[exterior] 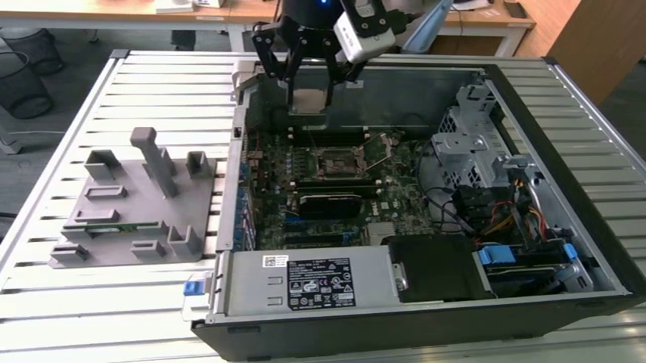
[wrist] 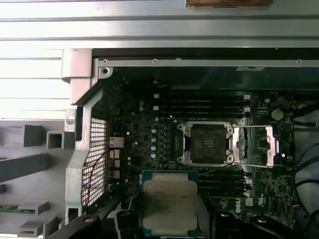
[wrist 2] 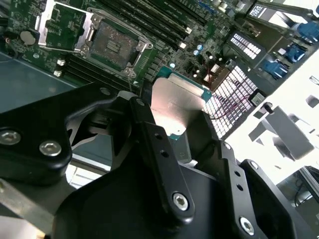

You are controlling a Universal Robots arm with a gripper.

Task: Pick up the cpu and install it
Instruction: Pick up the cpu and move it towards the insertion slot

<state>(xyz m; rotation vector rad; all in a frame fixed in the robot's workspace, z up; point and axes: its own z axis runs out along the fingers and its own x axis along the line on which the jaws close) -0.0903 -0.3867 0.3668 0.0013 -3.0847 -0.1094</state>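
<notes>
The slatted pale metal desk (exterior: 121, 302) stands on a grey floor, with wooden-topped tables (exterior: 495, 19) behind it and black mesh bins (exterior: 20, 76) off at the exterior view's left. On the desk lies a grey plastic fixture tray (exterior: 136, 204) with upright posts and slots. A narrow green memory stick (exterior: 111, 225) sits in one of the slots. Just beside the tray, toward the exterior view's right, a black open computer case (exterior: 404, 333) lies on its side.

Inside the case is a green motherboard (exterior: 272, 189) carrying a square processor socket (exterior: 338, 160) with its metal frame swung open and nothing seated in it. A black rectangular block (exterior: 328, 204) sits near the socket. A silver power supply box (exterior: 302, 280) fills the near end of the case, and a grey metal drive cage (exterior: 470, 144) and bundled cables (exterior: 504, 219) fill the right side.

The arm's black fingers (wrist 2: 154, 144) are closed on the edges of the small flat square cpu (exterior: 309, 102) with its silver-grey metal top. They hold it in the air over the far part of the case, above the board and clear of the socket.
</notes>
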